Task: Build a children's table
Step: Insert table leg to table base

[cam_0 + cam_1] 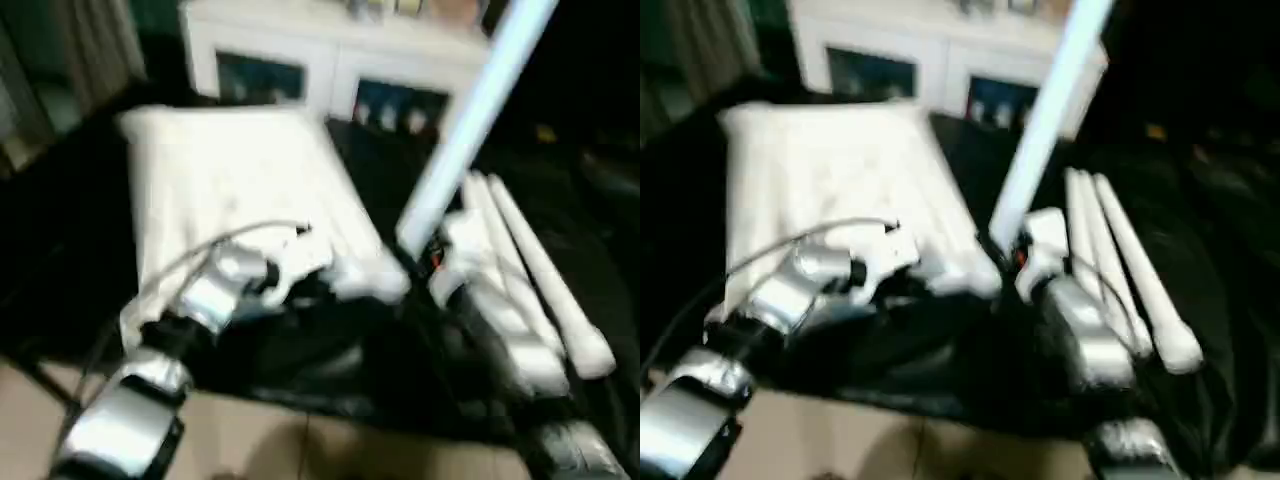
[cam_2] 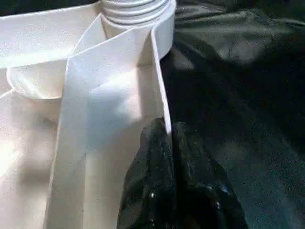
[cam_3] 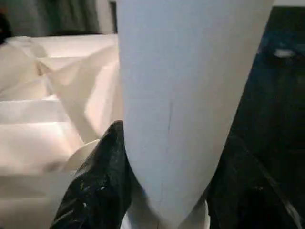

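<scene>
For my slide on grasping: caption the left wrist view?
Left gripper pinching the tabletop rim beside a threaded corner socket.

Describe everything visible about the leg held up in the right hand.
The leg is a long, smooth white plastic tube, tapering. It stands raised and tilted, its top out of frame, lower end near the tabletop's near right corner. The right hand grips it near that end, one black finger on each side. Three more legs lie beside it on the black cloth.

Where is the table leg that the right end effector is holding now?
The held leg stands tilted upward at centre right of the head views, in the right end effector, between the tabletop's near corner and the spare legs lying on the black cloth.
</scene>
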Controlling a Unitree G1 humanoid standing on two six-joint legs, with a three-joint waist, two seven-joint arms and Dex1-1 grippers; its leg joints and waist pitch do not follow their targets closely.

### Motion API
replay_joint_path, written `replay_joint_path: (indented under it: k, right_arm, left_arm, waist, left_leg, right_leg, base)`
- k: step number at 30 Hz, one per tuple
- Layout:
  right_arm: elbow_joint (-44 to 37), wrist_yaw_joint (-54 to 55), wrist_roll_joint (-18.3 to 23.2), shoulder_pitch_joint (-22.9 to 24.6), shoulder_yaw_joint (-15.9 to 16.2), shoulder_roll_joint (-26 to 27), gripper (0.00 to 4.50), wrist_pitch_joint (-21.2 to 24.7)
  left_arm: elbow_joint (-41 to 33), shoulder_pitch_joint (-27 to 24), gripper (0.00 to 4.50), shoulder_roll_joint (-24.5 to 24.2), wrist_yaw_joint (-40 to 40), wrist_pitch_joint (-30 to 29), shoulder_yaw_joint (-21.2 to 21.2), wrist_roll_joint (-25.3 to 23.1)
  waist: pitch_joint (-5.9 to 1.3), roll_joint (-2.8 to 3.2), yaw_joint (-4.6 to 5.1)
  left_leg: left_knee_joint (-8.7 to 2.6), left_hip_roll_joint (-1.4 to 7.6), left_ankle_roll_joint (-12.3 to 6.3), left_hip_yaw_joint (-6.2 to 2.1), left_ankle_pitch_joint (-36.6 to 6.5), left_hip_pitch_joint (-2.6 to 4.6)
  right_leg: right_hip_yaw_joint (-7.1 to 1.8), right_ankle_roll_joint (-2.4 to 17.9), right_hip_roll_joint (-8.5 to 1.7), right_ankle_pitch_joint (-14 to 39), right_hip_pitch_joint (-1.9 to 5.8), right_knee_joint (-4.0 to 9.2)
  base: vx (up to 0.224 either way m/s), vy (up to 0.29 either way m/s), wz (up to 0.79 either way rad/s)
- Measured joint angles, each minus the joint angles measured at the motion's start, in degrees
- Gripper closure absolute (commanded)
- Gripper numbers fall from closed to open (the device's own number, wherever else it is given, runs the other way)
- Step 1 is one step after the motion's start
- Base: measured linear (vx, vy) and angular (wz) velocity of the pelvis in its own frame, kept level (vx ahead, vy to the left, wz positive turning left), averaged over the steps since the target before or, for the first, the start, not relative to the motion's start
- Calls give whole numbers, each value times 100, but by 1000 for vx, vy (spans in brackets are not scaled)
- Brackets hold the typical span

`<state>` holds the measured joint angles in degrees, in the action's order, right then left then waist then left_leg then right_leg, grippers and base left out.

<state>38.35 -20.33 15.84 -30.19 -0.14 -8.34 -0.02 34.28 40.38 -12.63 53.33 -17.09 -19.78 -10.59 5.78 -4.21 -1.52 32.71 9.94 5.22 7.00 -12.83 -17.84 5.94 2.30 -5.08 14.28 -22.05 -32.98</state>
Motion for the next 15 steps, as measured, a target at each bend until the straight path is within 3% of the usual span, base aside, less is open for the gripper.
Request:
replay_joint_path:
  k: [1,2,4,5,6,7,8,9,10,11,15]
  right_arm:
    - [135,88,2,-104,-37,68,266,0]
    - [350,230,-3,-234,-67,172,266,0]
    - [612,456,-49,-456,-70,277,266,0]
    - [740,607,-73,-568,-82,312,266,0]
    - [767,683,-80,-620,-114,321,266,-4]
    - [820,773,-104,-678,-142,350,266,-13]
    - [913,872,-146,-797,-156,383,266,-18]
    - [1004,964,-192,-891,-174,403,266,-19]
    - [1059,1040,-205,-941,-190,407,266,-19]
    - [1134,1088,-214,-987,-202,412,266,-30]
    - [1517,1293,-275,-1210,-243,496,266,-135]
  left_arm:
    - [-67,-36,450,16,-100,-78,2,-49]
    - [-207,-114,450,25,-227,-223,20,-106]
    - [-521,-233,450,85,-404,-551,33,-194]
    - [-672,-278,450,172,-536,-769,34,-268]
    - [-770,-316,450,275,-660,-937,33,-304]
    - [-974,-403,450,360,-839,-1119,33,-392]
    - [-1176,-459,450,438,-982,-1296,57,-417]
    - [-1307,-537,450,576,-1171,-1479,94,-441]
    - [-1404,-595,450,710,-1341,-1637,105,-466]
    - [-1465,-633,450,815,-1459,-1787,105,-474]
    - [-1595,-714,450,994,-1834,-2069,112,-512]
  waist:
    - [15,-41,15]
    - [30,-43,91]
    - [48,5,186]
    - [51,18,174]
    - [48,-7,190]
    - [35,-93,153]
    - [12,-209,107]
    - [-27,-229,41]
    - [-59,-230,-40]
    - [-88,-175,-83]
    - [-120,-223,-74]
  left_leg:
    - [1,1,0,28,0,26]
    - [-3,1,0,32,-3,90]
    - [-52,17,-2,-53,-6,79]
    - [-117,42,-2,-80,-6,39]
    - [-116,50,-1,-44,-6,8]
    - [-122,46,-1,86,-6,15]
    - [-112,-4,1,130,-7,6]
    - [-142,-15,-1,115,-10,-32]
    - [-181,-15,-3,85,-6,-87]
    - [-219,9,25,28,61,-125]
    - [-229,45,99,29,238,-116]
  right_leg:
    - [-27,29,0,-38,12,-3]
    - [-11,19,-4,-33,15,29]
    - [173,-75,-22,24,103,191]
    - [227,-72,-23,157,160,104]
    - [133,-25,-28,244,194,-106]
    - [-14,-14,-55,245,219,-286]
    - [-173,-290,-100,168,187,-326]
    - [-183,-292,-98,168,110,-323]
    - [-168,-293,-87,167,95,-304]
    - [-173,-290,-10,165,68,-273]
    - [-192,-237,36,-45,17,-265]
  base:
    - [-66,-24,7]
    - [-66,-24,7]
    - [-63,26,-11]
    - [-75,32,-12]
    - [-53,-24,17]
    - [39,-101,17]
    - [39,-101,17]
    - [39,-98,-19]
    - [45,-76,-25]
    - [45,-76,-25]
    - [11,-17,-2]
